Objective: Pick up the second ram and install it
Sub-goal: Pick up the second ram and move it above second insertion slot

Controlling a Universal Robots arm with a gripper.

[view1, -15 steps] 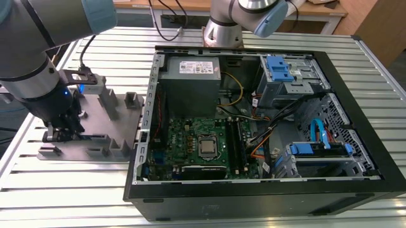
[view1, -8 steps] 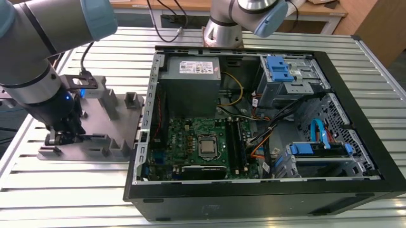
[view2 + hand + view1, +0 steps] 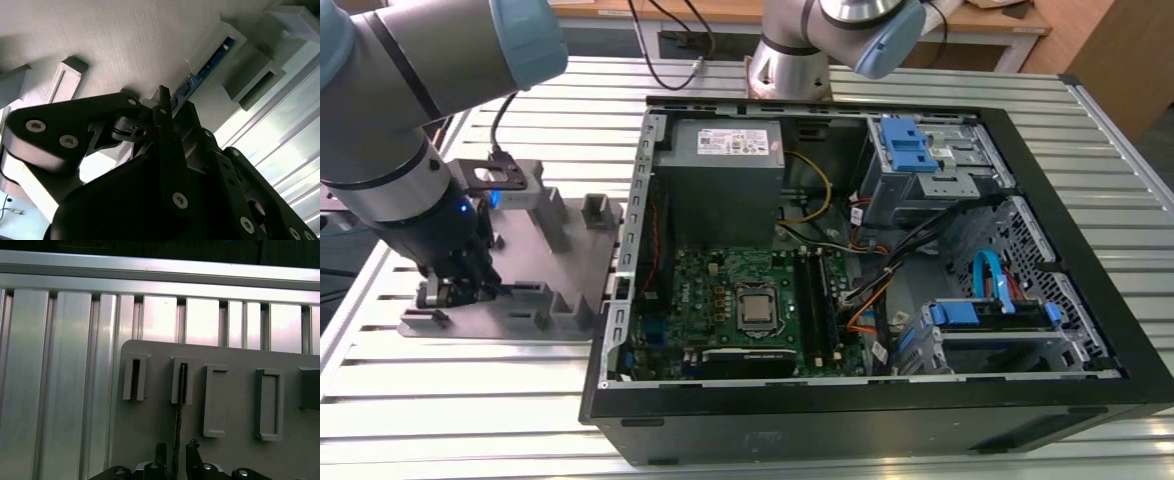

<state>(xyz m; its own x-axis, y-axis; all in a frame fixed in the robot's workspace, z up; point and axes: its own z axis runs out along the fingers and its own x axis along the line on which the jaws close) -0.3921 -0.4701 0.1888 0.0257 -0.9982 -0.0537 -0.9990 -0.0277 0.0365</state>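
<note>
The second ram [image 3: 176,430] is a thin stick seen edge-on, standing in a slot of the grey holder [image 3: 230,405]. Its blue-green face [image 3: 210,65] shows in the second wrist view, lying in the holder's groove [image 3: 125,40]. My gripper [image 3: 176,456] straddles the stick's near end, one finger on each side, with a small gap between each finger and the board. In the exterior view the gripper [image 3: 454,292] is down at the holder [image 3: 547,250], at that view's left, beside the open computer case [image 3: 624,300]. The green motherboard [image 3: 720,290] with its long black slots [image 3: 817,300] lies inside the case.
The holder carries several other raised slots [image 3: 267,405] and blocks [image 3: 596,212]. It rests on a ribbed metal table [image 3: 467,400]. Inside the case are a grey power supply [image 3: 720,170], drive bays [image 3: 934,160] and loose cables [image 3: 894,260]. A second arm's base [image 3: 794,60] stands behind the case.
</note>
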